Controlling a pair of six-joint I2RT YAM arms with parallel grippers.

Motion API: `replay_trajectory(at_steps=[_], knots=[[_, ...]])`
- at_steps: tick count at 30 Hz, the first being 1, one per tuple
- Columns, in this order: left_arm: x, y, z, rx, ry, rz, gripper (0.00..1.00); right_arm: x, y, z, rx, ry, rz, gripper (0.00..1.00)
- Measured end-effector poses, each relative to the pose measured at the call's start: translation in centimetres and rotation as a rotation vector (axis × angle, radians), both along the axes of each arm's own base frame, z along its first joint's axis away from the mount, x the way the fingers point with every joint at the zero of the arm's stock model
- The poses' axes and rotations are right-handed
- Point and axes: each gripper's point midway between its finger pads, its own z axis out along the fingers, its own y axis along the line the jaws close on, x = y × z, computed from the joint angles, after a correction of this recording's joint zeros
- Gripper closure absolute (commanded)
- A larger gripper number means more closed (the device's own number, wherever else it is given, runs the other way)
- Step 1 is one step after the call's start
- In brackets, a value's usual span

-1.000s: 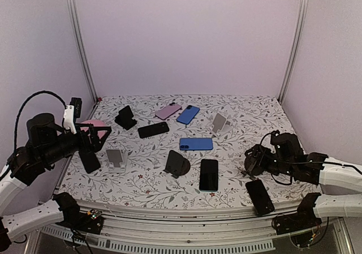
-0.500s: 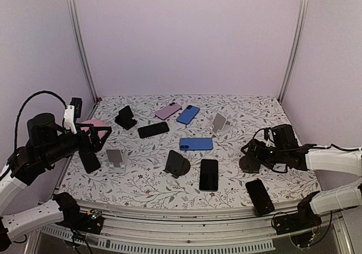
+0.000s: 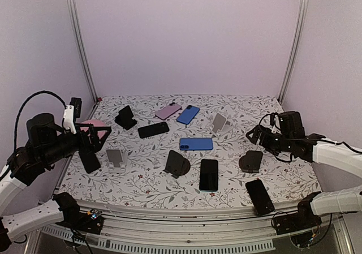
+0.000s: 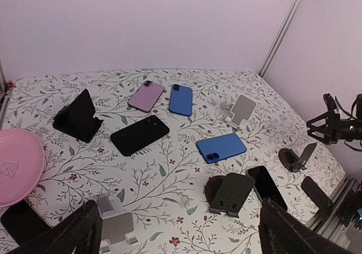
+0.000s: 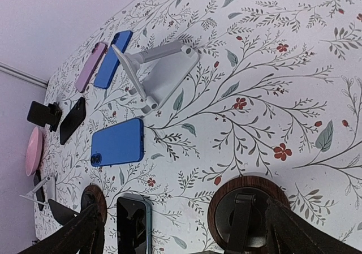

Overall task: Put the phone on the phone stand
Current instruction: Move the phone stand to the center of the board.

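A black phone (image 3: 208, 174) lies face up near the table's front middle; it also shows in the right wrist view (image 5: 131, 225). A round wood-based stand (image 3: 250, 160) stands to its right, directly below my right gripper's fingers (image 5: 249, 211). My right gripper (image 3: 255, 135) is open and empty, raised behind that stand, not touching it. My left gripper (image 3: 100, 138) is open and empty, held above the table's left side. A dark stand (image 4: 230, 193) with a round base sits left of the black phone. A blue phone (image 3: 196, 144) lies mid-table.
Other phones: black (image 3: 153, 129), lilac (image 3: 168, 111), blue (image 3: 188, 114), black at the front right edge (image 3: 260, 196), black at far left (image 3: 89, 161). Other stands: black (image 3: 125, 117), white (image 3: 220, 123), grey (image 3: 116, 158). A pink plate (image 3: 90, 124) lies at left.
My right gripper has moved away from the round stand and drawn up and back to the right. The stand stays upright on the table. The left arm has not moved.
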Motion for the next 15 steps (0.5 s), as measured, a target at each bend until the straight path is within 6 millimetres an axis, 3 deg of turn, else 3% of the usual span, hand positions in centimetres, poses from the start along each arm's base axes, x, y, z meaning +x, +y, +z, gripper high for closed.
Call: replay_trajectory(at_steps=[7, 15], knots=[[-0.1, 0.0, 0.1, -0.004, -0.004, -0.004, 0.03, -2.3, 0.1, 2.8, -0.052, -0.08, 0.006, 0.01], [-0.1, -0.1, 0.1, -0.004, -0.002, -0.008, 0.03, -5.5, 1.4, 1.2, -0.152, -0.034, 0.011, 0.01]])
